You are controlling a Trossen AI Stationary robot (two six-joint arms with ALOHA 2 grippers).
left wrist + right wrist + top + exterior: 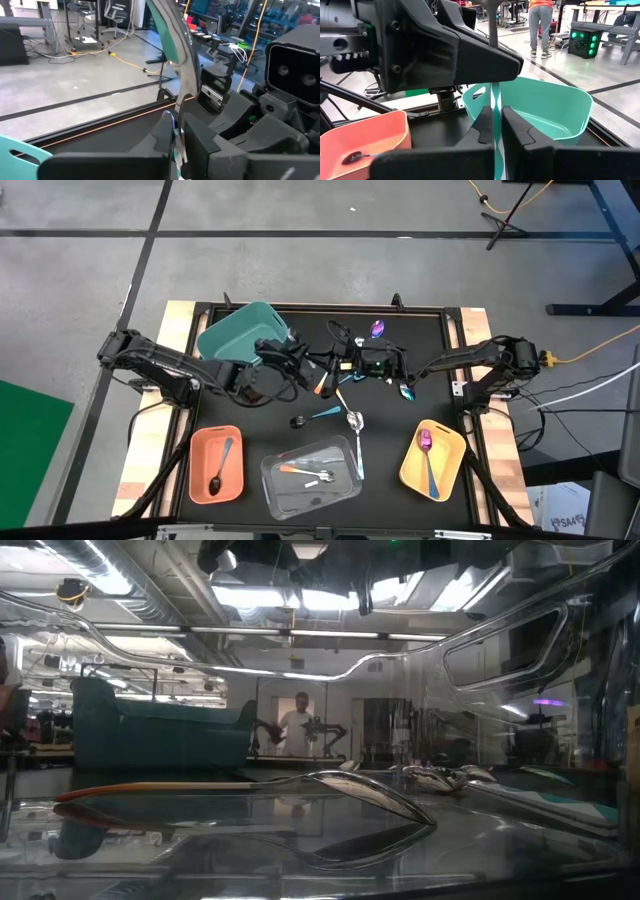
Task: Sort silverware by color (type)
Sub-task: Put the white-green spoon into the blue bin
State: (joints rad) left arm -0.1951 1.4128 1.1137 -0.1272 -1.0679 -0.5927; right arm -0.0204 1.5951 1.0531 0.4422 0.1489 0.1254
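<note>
Two dark arms are stretched over the black worktop (250, 420) and meet near its middle. Four bins are set on it: a teal bin (225, 340) at the far left corner, with a salmon bin (197, 442), a clear bin (275, 500) and a yellow bin (450, 470) ranged along the near edge.

One teal-handled spoon (496, 102) is held upright between the arms – the right claw (496, 125) is closed on its handle, and the left claw (175, 135) is clamped on the same spoon further up.

A black spoon (218, 475) is seen lying in the salmon bin, a purple-bowled spoon (427, 450) in the yellow bin, and a few silver and orange-handled spoons (315, 473) in the clear bin.

Loose on the worktop are found a silver spoon (355, 425), a black-bowled spoon (310, 418) just beside it and a purple spoon (377, 328) near the far edge.
</note>
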